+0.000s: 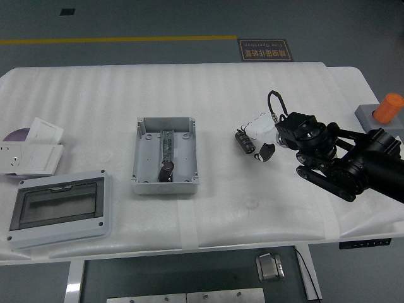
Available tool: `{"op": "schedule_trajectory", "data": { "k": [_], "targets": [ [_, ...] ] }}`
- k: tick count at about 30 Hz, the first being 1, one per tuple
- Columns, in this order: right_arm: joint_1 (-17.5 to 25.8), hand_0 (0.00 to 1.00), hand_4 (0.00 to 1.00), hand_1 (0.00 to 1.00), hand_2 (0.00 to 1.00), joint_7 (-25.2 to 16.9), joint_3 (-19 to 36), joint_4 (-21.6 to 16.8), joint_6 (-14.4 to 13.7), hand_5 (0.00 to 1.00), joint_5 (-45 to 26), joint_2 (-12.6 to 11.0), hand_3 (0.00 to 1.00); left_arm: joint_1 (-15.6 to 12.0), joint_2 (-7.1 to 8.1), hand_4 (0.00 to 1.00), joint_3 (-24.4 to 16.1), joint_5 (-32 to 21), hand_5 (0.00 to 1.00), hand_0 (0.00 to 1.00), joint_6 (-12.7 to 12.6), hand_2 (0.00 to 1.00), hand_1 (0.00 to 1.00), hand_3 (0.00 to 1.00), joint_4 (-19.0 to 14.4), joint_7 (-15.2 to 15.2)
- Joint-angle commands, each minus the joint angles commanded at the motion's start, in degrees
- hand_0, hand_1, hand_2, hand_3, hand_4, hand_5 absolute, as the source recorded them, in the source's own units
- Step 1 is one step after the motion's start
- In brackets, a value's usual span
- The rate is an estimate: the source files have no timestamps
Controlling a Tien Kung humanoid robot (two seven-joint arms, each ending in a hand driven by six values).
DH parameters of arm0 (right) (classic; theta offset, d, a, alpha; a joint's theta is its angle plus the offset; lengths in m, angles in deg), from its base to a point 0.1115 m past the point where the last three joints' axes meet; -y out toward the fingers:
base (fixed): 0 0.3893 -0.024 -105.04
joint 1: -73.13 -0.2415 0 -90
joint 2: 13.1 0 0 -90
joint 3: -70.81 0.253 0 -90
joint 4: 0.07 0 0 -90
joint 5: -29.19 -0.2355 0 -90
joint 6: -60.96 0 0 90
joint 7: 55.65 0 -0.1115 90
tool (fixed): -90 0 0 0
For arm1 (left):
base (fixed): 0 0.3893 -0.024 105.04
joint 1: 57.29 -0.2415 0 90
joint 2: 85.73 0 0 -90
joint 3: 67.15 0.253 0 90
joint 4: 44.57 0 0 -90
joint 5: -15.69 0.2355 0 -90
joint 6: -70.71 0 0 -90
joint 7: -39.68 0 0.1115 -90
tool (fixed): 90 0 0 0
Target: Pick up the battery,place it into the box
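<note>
reaching in from the right, the right hand closes its white fingers around the dark battery, which sits on the white surface, well right of the open grey box. another dark cylinder stands inside that box.

I see even, soft overhead light across the white table, with only faint shadows close under each object. My view is sharp to all four table edges, without glare, though the dark floor beyond the far edge is dimmer.
</note>
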Motion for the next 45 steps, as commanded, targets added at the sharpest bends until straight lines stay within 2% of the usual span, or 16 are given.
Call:
{"op": "schedule_trajectory", "data": {
  "k": [2,3,8,9,14,15,19,21,24,27,30,33,39,41,44,45],
  "targets": [
    [0.1,0.942,0.446,0.840,0.862,0.0,0.0,0.1,-0.2,0.207,-0.2,0.1,0.972,0.0,-0.01,0.599,0.1,-0.1,0.372,0.632,0.0,0.473,0.643,0.544,0.0,0.0],
    [0.1,0.937,0.409,0.824,0.833,0.0,0.0,0.2,-0.3,0.201,-0.2,0.1,0.896,0.0,-0.01,0.597,0.2,-0.1,0.374,0.632,0.0,0.473,0.643,0.544,0.0,0.0],
    [0.2,0.937,0.409,0.824,0.833,0.1,0.1,0.5,-0.7,0.201,-0.8,0.1,0.896,0.1,-0.03,0.597,0.7,-0.7,0.374,0.632,-0.1,0.473,0.643,0.544,0.0,0.2],
    [0.2,0.921,0.379,0.806,0.778,0.1,0.1,0.5,-0.8,0.197,-0.9,0.1,0.743,0.1,-0.02,0.594,0.9,-0.9,0.375,0.632,-0.1,0.473,0.643,0.545,0.0,0.3],
    [0.3,0.921,0.379,0.806,0.778,0.5,-0.2,0.5,-1.5,0.197,-2.2,0.0,0.743,0.1,-0.06,0.594,1.5,-1.5,0.375,0.632,-0.2,0.473,0.643,0.545,0.0,0.5],
    [0.4,0.911,0.361,0.796,0.721,0.7,-0.5,0.4,-2.0,0.196,-2.8,0.0,0.675,0.1,-0.08,0.594,1.5,-1.5,0.375,0.632,-0.2,0.474,0.642,0.546,0.0,0.5],
    [0.4,0.911,0.361,0.796,0.721,2.5,-3.2,-0.8,-5.3,0.196,-6.1,-1.0,0.675,0.0,-0.20,0.594,1.3,-1.3,0.375,0.632,-0.2,0.474,0.642,0.546,0.0,0.5],
    [0.2,0.902,0.355,0.783,0.686,4.1,-5.6,-2.6,-8.0,0.193,-8.7,-1.9,0.640,-0.1,-0.28,0.591,0.9,-0.9,0.377,0.632,-0.2,0.479,0.643,0.550,0.0,0.3],
    [-0.1,0.902,0.355,0.783,0.686,6.0,-8.2,-5.6,-11.9,0.193,-12.1,-3.2,0.640,-0.3,-0.34,0.591,0.4,-0.4,0.377,0.632,-0.2,0.479,0.643,0.550,0.0,0.1],
    [0.0,0.910,0.352,0.781,0.682,7.3,-6.4,-9.1,-15.1,0.194,-14.4,-4.5,0.645,-0.3,-0.36,0.594,0.2,-0.2,0.382,0.632,-0.2,0.480,0.643,0.550,0.0,0.1],
    [0.8,0.910,0.352,0.781,0.682,8.1,-3.1,-12.8,-16.5,0.194,-15.4,-4.9,0.645,-0.4,-0.38,0.594,0.2,-0.2,0.382,0.632,-0.1,0.480,0.643,0.550,0.0,0.1],
    [2.5,0.906,0.361,0.782,0.689,8.8,0.9,-16.8,-17.1,0.195,-15.5,-4.2,0.647,-0.5,-0.48,0.594,0.1,-0.1,0.383,0.631,-0.1,0.480,0.643,0.550,0.0,0.0],
    [5.7,0.905,0.383,0.783,0.705,9.9,8.7,-24.6,-17.1,0.199,-14.7,-1.0,0.660,-0.8,-0.75,0.600,-0.2,0.0,0.391,0.632,0.0,0.480,0.643,0.548,0.0,-0.1],
    [6.5,0.905,0.383,0.783,0.705,9.8,10.5,-26.5,-17.6,0.199,-14.8,0.1,0.660,-0.9,-0.74,0.600,-0.5,0.2,0.391,0.632,0.0,0.480,0.643,0.548,0.0,-0.1],
    [7.5,0.905,0.383,0.783,0.705,9.5,11.7,-27.4,-18.9,0.199,-14.8,1.6,0.660,-1.0,-0.72,0.600,-0.5,0.1,0.391,0.632,-0.1,0.480,0.643,0.548,0.0,-0.1],
    [7.9,0.916,0.572,0.817,0.832,9.4,12.0,-27.3,-19.3,0.298,-14.8,2.1,0.831,-1.0,-0.72,0.601,-0.5,0.0,0.391,0.632,-0.1,0.479,0.643,0.547,0.0,-0.1]
  ]
}}
